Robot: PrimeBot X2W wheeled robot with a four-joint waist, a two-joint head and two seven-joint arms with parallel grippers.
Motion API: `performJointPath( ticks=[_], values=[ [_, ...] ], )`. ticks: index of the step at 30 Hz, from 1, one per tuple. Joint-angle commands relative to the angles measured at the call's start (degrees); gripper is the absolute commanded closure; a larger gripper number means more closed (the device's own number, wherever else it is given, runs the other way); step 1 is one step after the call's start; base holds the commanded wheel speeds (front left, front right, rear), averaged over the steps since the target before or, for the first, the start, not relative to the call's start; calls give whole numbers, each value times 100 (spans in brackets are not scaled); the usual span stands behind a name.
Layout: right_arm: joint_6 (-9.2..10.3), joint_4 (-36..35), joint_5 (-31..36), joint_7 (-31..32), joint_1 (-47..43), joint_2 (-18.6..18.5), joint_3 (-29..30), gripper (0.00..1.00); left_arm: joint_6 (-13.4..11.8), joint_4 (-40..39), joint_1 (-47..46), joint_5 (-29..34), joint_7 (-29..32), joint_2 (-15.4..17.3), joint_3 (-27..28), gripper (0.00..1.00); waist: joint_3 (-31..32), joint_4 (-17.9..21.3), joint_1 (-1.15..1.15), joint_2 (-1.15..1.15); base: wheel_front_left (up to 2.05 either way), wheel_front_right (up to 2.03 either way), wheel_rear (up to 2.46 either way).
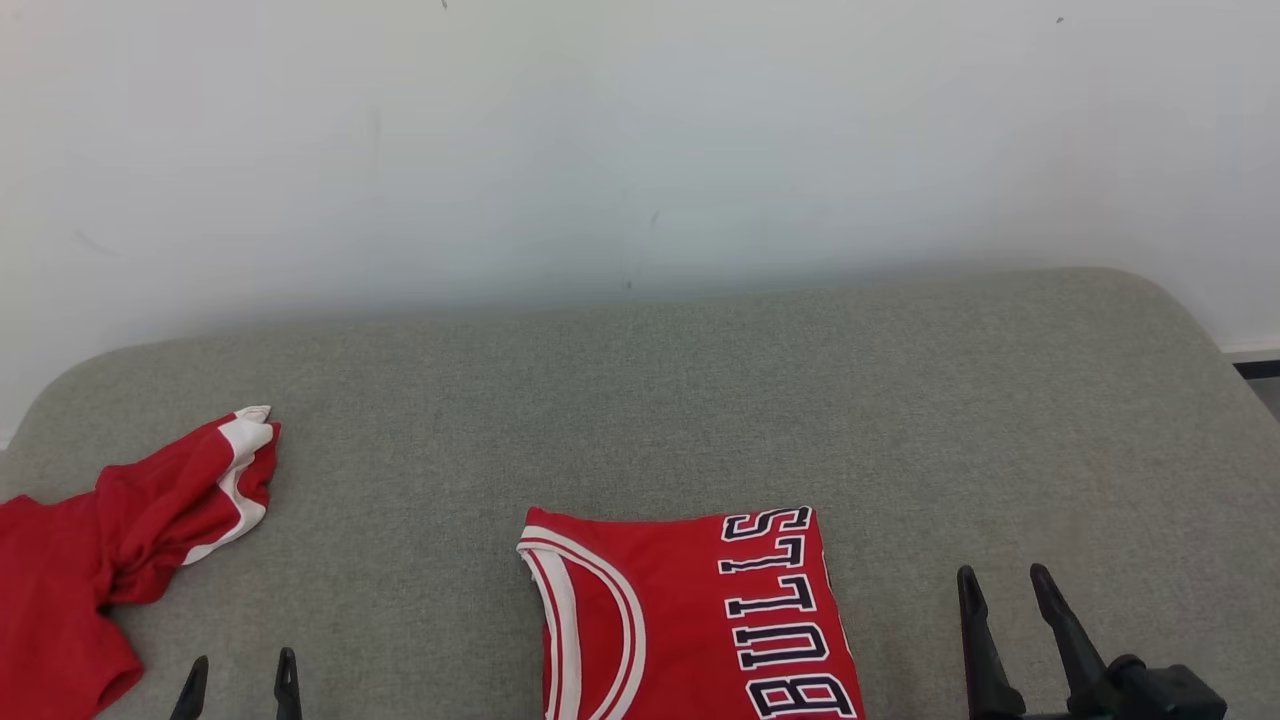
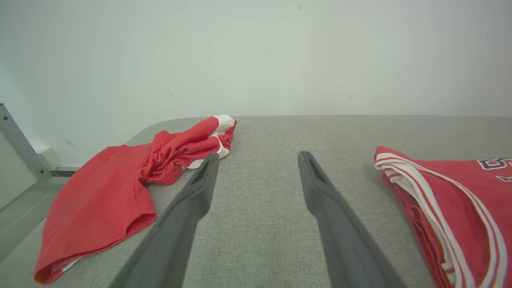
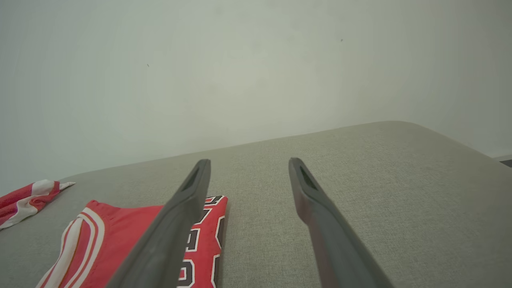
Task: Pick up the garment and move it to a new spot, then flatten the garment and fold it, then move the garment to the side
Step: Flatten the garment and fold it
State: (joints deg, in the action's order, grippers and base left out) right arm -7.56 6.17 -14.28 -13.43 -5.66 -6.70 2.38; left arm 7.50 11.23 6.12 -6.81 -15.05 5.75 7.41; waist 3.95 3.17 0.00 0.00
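Note:
A folded red jersey (image 1: 690, 620) with white trim and dark "BULLS" lettering lies flat on the grey padded surface (image 1: 640, 400), at the near middle. It appears at the right of the left wrist view as the jersey (image 2: 452, 200) and at the lower left of the right wrist view as the jersey (image 3: 132, 240). My left gripper (image 1: 243, 672) stands open to the jersey's left, holding nothing, its fingers (image 2: 200, 184) over bare surface. My right gripper (image 1: 1003, 586) is open to the jersey's right, also with nothing between its fingers (image 3: 308, 188).
A second red garment (image 1: 110, 550) with white trim lies crumpled at the surface's left edge, seen as the crumpled garment (image 2: 120, 188) in the left wrist view. A pale wall (image 1: 640, 140) rises right behind the surface. A metal frame post (image 2: 16, 140) stands off the left edge.

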Motion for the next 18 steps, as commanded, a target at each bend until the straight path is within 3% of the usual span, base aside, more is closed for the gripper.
performJointPath(
  ticks=[1, 18],
  values=[
    [11, 39, 120, -90, -133, 28, -26, 0, -16, -58, 91, 101, -17, 29, 40, 0, 41, 64, 0, 0, 0, 0, 0],
    [11, 306, 292, -179, -376, 216, -116, 0, -59, -193, 348, 407, -17, 68, 46, 0, 185, -20, 0, 0, 0, 0, 0]
  ],
)
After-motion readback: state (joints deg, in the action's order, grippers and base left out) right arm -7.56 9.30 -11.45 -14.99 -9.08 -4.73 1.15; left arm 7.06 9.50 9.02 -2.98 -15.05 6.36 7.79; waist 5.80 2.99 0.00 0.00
